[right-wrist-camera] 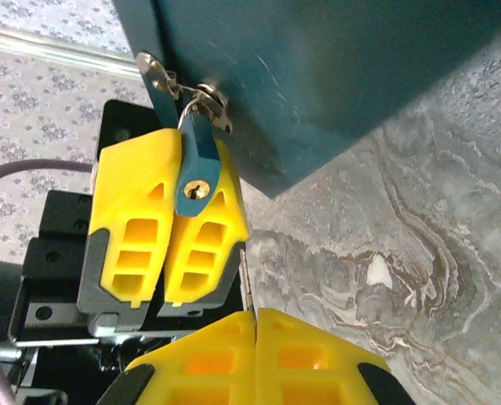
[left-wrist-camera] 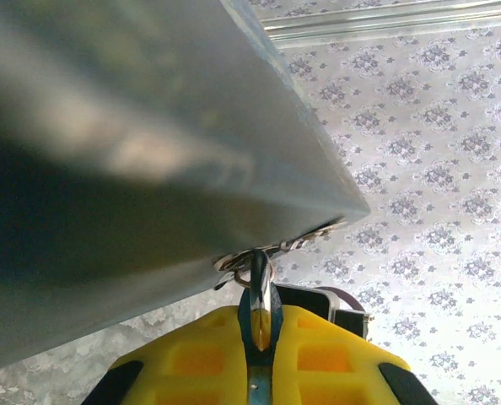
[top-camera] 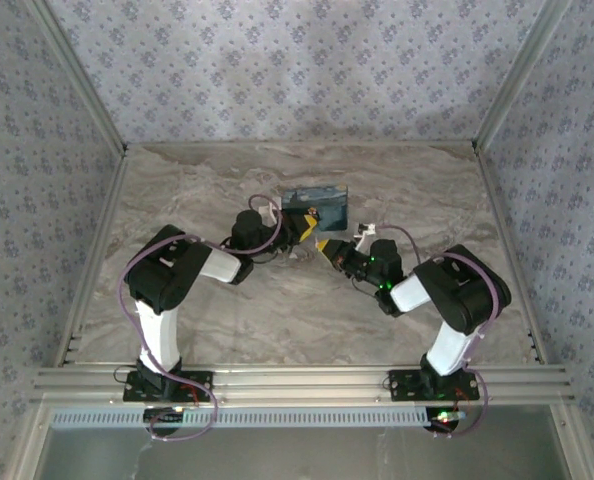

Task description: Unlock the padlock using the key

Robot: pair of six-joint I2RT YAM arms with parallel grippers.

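The small teal-blue padlock (right-wrist-camera: 196,165) hangs from the hasp (right-wrist-camera: 162,78) of a dark teal box (right-wrist-camera: 318,76). Its brass keyhole (right-wrist-camera: 195,191) faces my right wrist camera. My left gripper (left-wrist-camera: 261,319) is shut on the padlock (left-wrist-camera: 260,312), its yellow fingers (right-wrist-camera: 137,198) clamping the lock body from both sides. My right gripper (right-wrist-camera: 255,314) is shut on the key (right-wrist-camera: 247,274), a thin metal blade sticking out between its fingertips. The blade's tip lies below and to the right of the keyhole, apart from it. In the top view both grippers, left (top-camera: 299,226) and right (top-camera: 329,247), meet in front of the box (top-camera: 315,203).
The box stands on a marbled grey table (top-camera: 227,330) near its middle. Patterned walls (top-camera: 297,60) with metal frame posts enclose the back and sides. The two arms converge close together at the box's front face.
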